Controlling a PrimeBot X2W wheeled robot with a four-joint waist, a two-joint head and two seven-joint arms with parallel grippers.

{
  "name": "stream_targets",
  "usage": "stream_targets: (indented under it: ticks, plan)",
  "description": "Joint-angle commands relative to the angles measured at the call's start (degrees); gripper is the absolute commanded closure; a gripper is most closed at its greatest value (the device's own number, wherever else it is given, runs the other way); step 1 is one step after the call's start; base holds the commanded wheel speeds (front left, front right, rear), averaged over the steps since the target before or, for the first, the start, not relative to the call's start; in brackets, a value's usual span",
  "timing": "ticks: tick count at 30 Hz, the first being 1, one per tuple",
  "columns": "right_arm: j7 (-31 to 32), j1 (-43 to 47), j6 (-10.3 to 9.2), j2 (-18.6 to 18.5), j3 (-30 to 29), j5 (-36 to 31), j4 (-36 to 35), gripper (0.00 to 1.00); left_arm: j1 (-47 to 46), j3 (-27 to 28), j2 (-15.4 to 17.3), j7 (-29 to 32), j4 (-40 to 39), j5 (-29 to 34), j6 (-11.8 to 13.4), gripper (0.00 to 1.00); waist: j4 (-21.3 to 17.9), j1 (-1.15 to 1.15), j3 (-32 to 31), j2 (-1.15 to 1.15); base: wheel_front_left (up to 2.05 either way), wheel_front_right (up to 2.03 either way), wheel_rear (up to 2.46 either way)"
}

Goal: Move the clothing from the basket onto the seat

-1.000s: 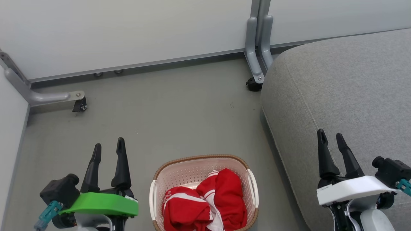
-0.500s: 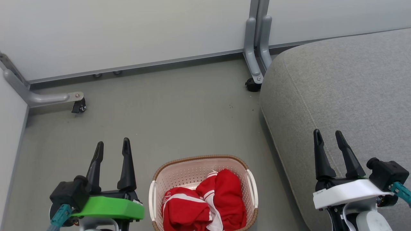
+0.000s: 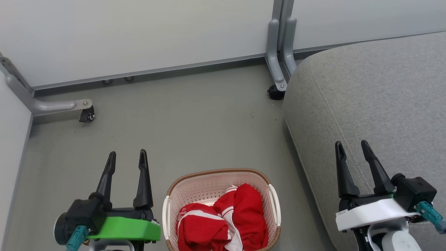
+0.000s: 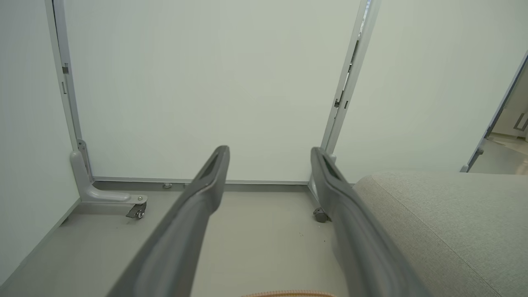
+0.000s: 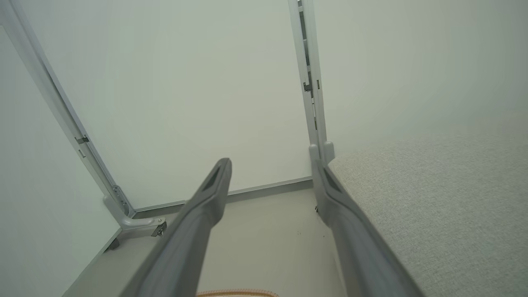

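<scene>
My left gripper (image 3: pixel 127 153) and right gripper (image 3: pixel 350 143) both hang spread, gripping nothing. The red clothing (image 3: pixel 223 219) sits heaped in the basket (image 3: pixel 216 172) on the floor (image 3: pixel 195 118), between them and below; my left looks nearer. The seat (image 3: pixel 376 97) lies off to my right, under the right gripper

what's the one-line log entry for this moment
stage: pre-grasp | left gripper: open, empty | right gripper: open, empty | clothing: in basket | seat: right of basket
</scene>
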Motion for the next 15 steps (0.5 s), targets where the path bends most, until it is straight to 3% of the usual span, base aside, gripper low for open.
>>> stream_targets:
  ticks: [1, 15]
  plan:
    - [-0.7, 0.7, 0.02, -0.3, 0.1, -1.2, -0.6, 0.0, 0.6, -0.3, 0.4, -0.6, -0.5, 1.7, 0.2, 0.0, 0.0, 0.0, 0.0, 0.0, 0.0, 0.0, 0.0]
    - [-2.1, 1.4, 0.02, -0.3, 1.1, -7.1, -1.3, 0.0, 1.1, -0.8, 0.4, -2.0, -1.6, 7.5, 0.2, 0.0, 0.2, 0.0, 0.3, 0.0, 0.0, 0.0, 0.0]
